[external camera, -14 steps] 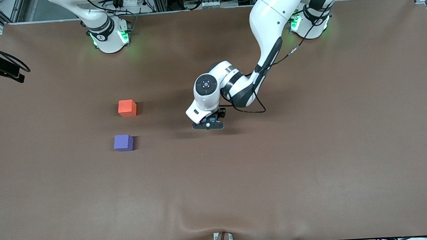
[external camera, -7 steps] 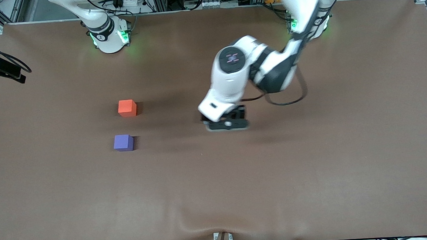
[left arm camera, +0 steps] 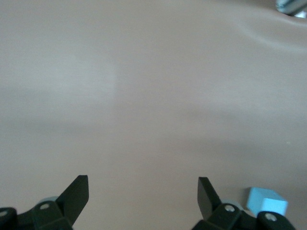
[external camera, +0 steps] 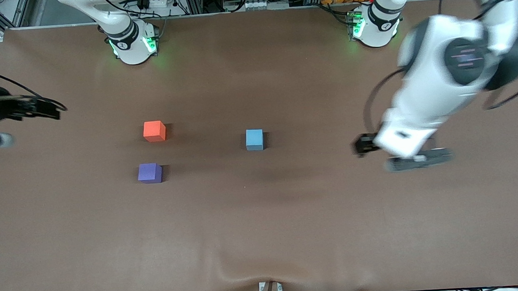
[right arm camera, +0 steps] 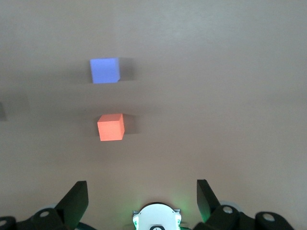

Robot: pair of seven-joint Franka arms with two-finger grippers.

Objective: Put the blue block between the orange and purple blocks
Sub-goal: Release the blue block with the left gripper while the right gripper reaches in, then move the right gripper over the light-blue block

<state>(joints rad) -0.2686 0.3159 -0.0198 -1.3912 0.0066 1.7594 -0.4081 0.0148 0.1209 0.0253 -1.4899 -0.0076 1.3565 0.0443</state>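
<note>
Three blocks on the table, two paired and one apart.

The orange block (external camera: 154,131) and the purple block (external camera: 149,173) sit near each other toward the right arm's end of the table (external camera: 264,235), the purple one nearer the front camera, a gap between them. The blue block (external camera: 254,140) lies well apart from both, toward the left arm's end, about level with that gap. The left gripper (external camera: 415,158) is over bare table toward the left arm's end; the right gripper (right arm camera: 139,201) is over the right arm's end.
</note>
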